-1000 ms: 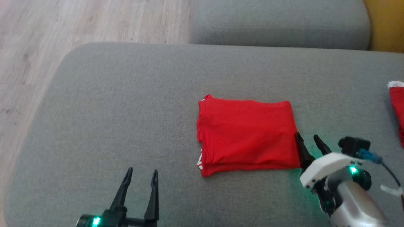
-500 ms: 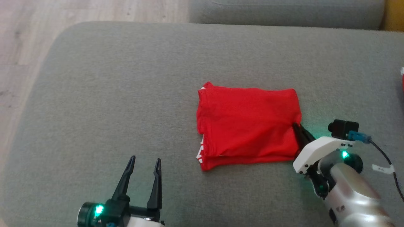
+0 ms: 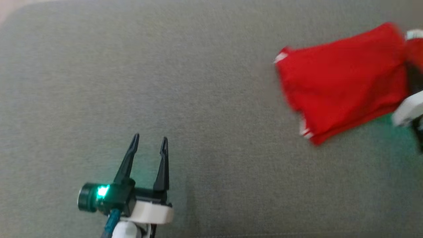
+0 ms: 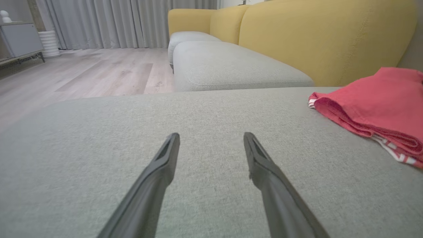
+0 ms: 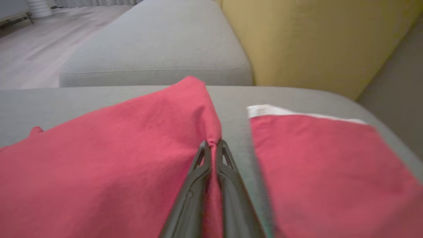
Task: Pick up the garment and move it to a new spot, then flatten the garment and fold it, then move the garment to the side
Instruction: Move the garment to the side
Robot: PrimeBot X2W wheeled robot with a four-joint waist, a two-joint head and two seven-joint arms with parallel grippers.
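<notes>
The garment is red, folded into a rectangle with white trim at its left corners, and lies tilted on the grey cushion at the upper right of the head view. It also lies at the right of the left wrist view as the garment. My right gripper is shut on the right edge of the garment, a pinched ridge of cloth between its fingers. Its white wrist sits at the head view's right edge. My left gripper stands open over bare cushion at the lower left, holding nothing.
A second red cloth with a white band lies just right of the held garment. Beyond the cushion stand another grey seat, yellow sofa backs and wooden floor.
My right gripper closed on the garment's right edge and dragged it to the right and farther away, tilting it. The head camera has dipped and shifted. The left gripper stays open.
</notes>
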